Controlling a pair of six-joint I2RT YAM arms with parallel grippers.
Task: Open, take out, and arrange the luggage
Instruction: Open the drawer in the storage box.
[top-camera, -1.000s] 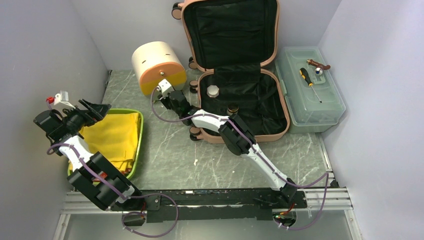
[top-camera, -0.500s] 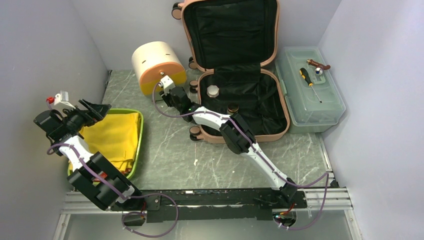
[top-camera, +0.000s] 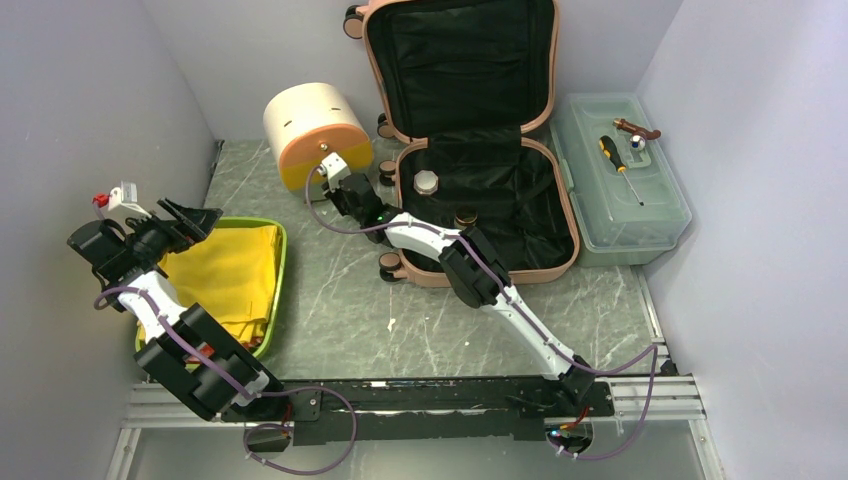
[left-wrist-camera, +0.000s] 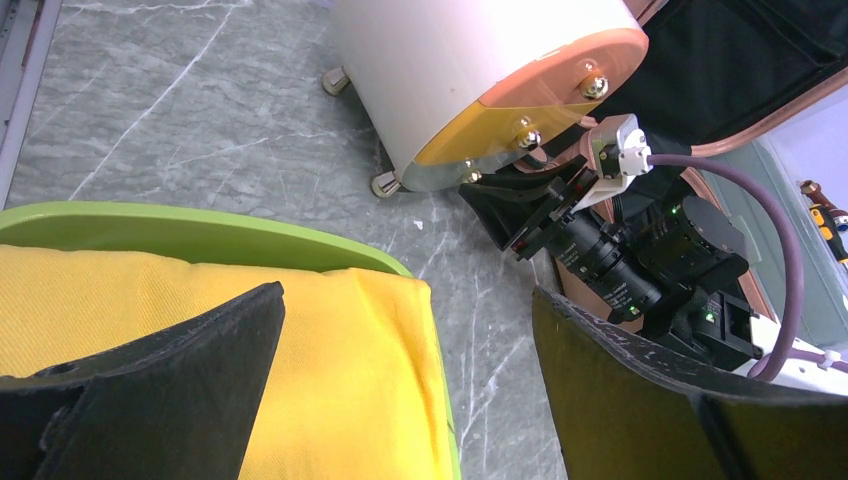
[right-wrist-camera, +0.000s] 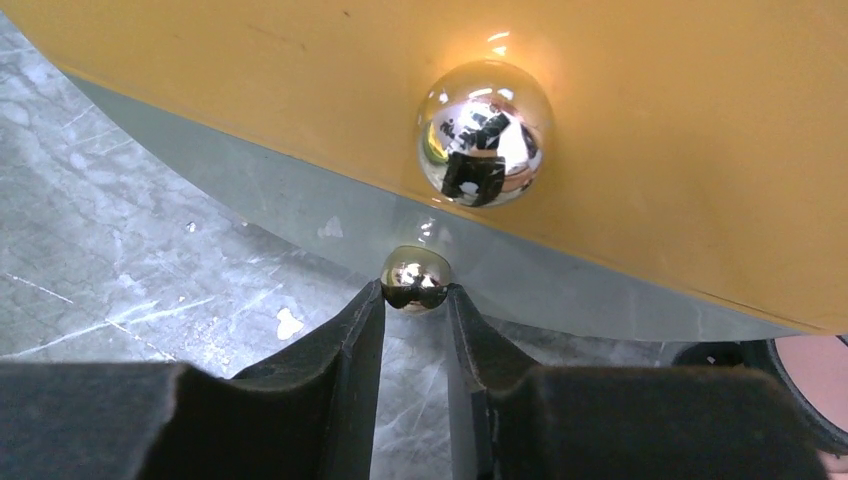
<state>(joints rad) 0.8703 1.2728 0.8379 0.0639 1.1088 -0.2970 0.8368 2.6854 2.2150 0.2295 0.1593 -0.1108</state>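
Right fingers (right-wrist-camera: 350, 340) have narrowed since a second ago, pinching the small lower knob (right-wrist-camera: 414, 279) of the drawer box (top-camera: 310, 125); left fingers (left-wrist-camera: 180, 370) gape wide above yellow cloth (left-wrist-camera: 330, 380).

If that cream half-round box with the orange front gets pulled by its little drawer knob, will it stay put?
Probably not. The cream half-round box stands on small feet on a smooth marbled table, so it may slide toward the pull. The small polished ball knob, pinched only at the tips of the right tool, looks slippery and could pop free.
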